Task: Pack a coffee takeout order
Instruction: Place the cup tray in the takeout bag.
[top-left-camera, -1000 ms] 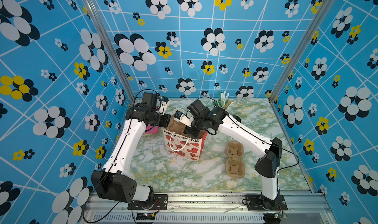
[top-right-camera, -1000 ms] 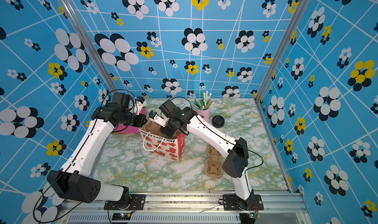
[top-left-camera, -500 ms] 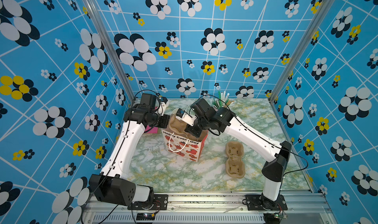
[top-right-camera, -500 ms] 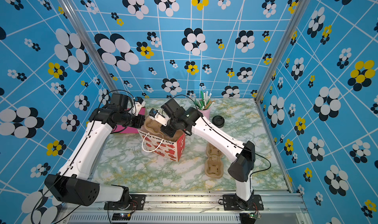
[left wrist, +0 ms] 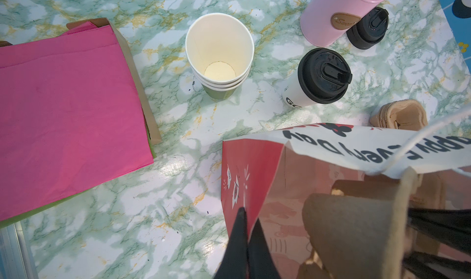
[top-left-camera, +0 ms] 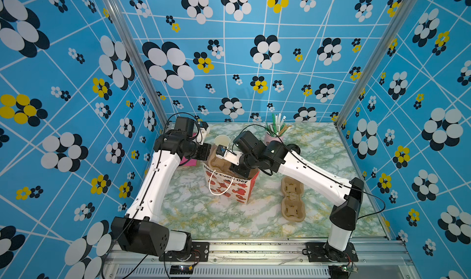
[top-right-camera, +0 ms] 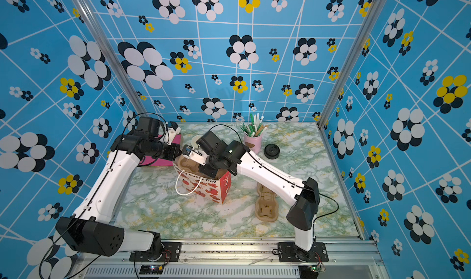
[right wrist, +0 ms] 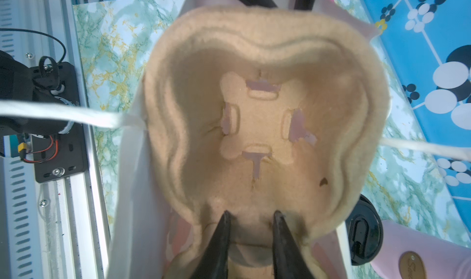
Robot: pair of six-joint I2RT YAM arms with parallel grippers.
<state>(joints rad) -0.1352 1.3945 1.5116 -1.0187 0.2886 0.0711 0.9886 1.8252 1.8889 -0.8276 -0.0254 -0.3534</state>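
Bag (top-left-camera: 229, 188): one. Holders: two, one holder (right wrist: 254, 124) between the fingers of the right pincer (right wrist: 251, 212), a second holder (top-left-camera: 292, 198) well apart from it. Lidded cup (left wrist: 317, 80): one. Lidless cups (left wrist: 219, 53): three, nested. Loose lid (top-right-camera: 271, 151): one. Tumbler (top-right-camera: 252, 142): one; its straws (top-right-camera: 253, 124) too crowded to count. Napkin pile (left wrist: 68, 112): one; sheets not countable. Pincers: two, the left pincer (left wrist: 248, 215) at the bag's wall.

Left arm (top-left-camera: 159, 178) and right arm (top-left-camera: 311, 173): white link shells, black joint housings, black cable routed along each link. Black base plates (top-left-camera: 316, 257) carry screws and sit on a silver rail (top-left-camera: 254, 248). Right tool (right wrist: 251, 214): two black tapered fingers (right wrist: 220, 242).
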